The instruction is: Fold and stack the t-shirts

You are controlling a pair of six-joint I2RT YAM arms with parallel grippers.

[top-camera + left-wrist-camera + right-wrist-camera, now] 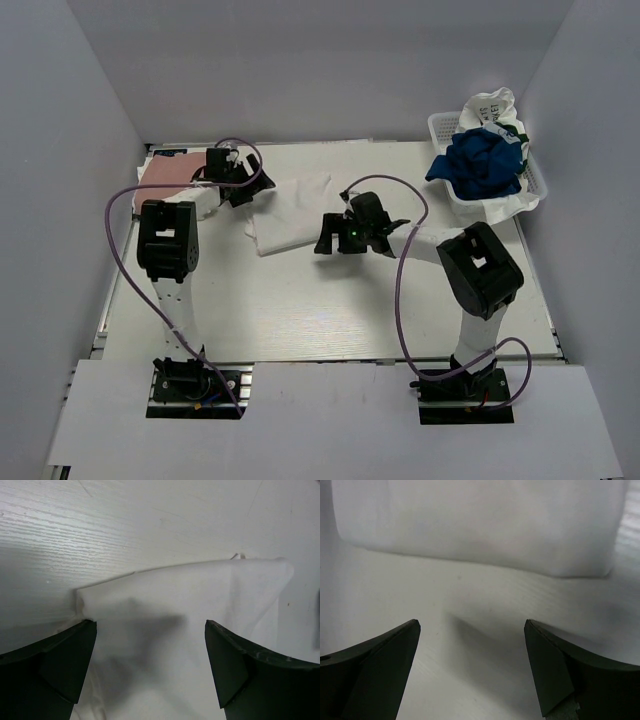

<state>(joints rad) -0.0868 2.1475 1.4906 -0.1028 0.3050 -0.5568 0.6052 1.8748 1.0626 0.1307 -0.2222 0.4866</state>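
White t-shirt (210, 595) lies under the wide-open left tool (150, 627).

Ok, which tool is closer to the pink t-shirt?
Left. The left tool hangs just right of the pink t-shirt; the right tool sits farther off, beyond the white t-shirt.

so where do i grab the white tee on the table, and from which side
Grip the right edge of the white tee, coming in low from the right, where the open right gripper faces it: that edge is a thick rounded fold.
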